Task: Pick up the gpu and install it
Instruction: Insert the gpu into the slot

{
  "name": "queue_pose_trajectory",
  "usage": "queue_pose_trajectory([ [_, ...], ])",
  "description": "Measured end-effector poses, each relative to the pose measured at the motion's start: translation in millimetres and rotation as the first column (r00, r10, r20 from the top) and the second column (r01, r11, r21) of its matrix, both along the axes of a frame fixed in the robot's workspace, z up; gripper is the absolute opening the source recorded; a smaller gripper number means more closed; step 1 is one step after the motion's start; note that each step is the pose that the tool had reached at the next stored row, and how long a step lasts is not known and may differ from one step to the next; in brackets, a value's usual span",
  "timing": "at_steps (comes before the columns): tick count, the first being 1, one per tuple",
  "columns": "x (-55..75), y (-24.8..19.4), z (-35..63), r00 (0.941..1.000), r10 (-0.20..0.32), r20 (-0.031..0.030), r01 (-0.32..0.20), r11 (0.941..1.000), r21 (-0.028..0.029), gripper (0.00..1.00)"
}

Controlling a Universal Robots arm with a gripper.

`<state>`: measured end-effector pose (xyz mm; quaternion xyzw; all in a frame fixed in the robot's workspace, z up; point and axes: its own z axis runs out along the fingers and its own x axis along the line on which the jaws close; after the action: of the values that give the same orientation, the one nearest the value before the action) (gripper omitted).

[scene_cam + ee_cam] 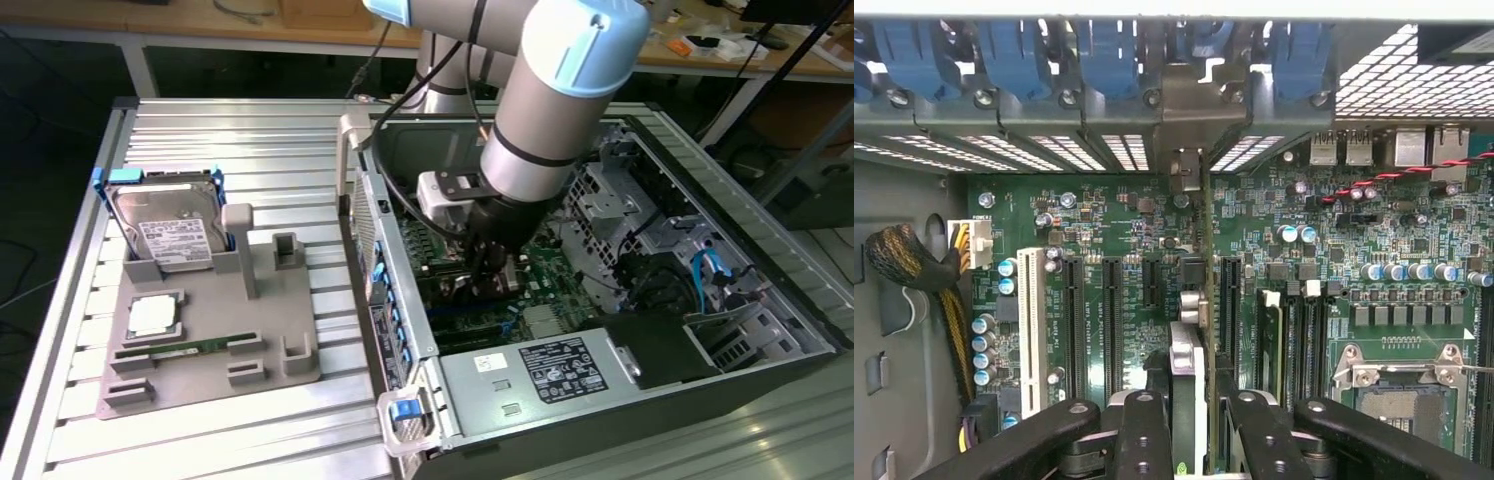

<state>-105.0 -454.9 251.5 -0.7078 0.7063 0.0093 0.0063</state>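
My gripper (485, 268) reaches down inside the open computer case (787, 330), just over the green motherboard (541, 255). It is shut on the gpu (1208, 270), a thin dark card I see edge-on between the black fingers (1142, 432). The card stands upright along the row of black expansion slots (1112, 320). Its silvery metal bracket (1184, 105) sits against the case's rear slot openings, among the blue latches (1009, 50). In the exterior view the gpu (470, 285) shows as a dark shape below the wrist, low against the board.
A grey holder plate (200, 375) at the exterior view's left carries the silver hard drive in its blue frame (167, 228), a processor chip (154, 318) and a green memory stick (200, 346). Inside the case are a processor socket (1399, 390), a braided cable bundle (909, 258) and the power supply (547, 368).
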Motion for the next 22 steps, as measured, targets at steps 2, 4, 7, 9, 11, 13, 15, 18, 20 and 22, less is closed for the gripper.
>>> queue_pose_trajectory([
  [2,0.0,0.4,0.0,1.0000,0.000,-0.0001,0.000,1.0000,-0.0001,0.27],
  [4,0.0,0.5,0.0,1.0000,0.000,0.0000,0.000,1.0000,0.0001,0.27],
  [7,0.0,1.2,0.0,1.0000,0.000,0.0000,0.000,1.0000,0.0000,0.27],
  [9,0.0,1.3,-0.1,1.0000,0.000,0.0000,0.000,1.0000,0.0003,0.27],
  [11,0.0,1.3,0.0,1.0000,0.000,0.0000,0.000,1.0000,0.0002,0.27],
  [13,0.0,1.4,-0.1,1.0000,0.000,0.0000,0.000,1.0000,0.0002,0.27],
  [15,0.0,1.4,-0.1,1.0000,0.000,0.0000,0.000,1.0000,0.0002,0.27],
  [18,0.0,1.4,-0.1,1.0000,0.000,0.0000,0.000,1.0000,0.0002,0.27],
  [20,0.0,1.4,0.2,1.0000,0.000,0.0001,0.000,1.0000,0.0003,0.27],
  [22,0.0,1.4,0.8,1.0000,0.000,0.0001,0.000,1.0000,0.0003,0.27],
])
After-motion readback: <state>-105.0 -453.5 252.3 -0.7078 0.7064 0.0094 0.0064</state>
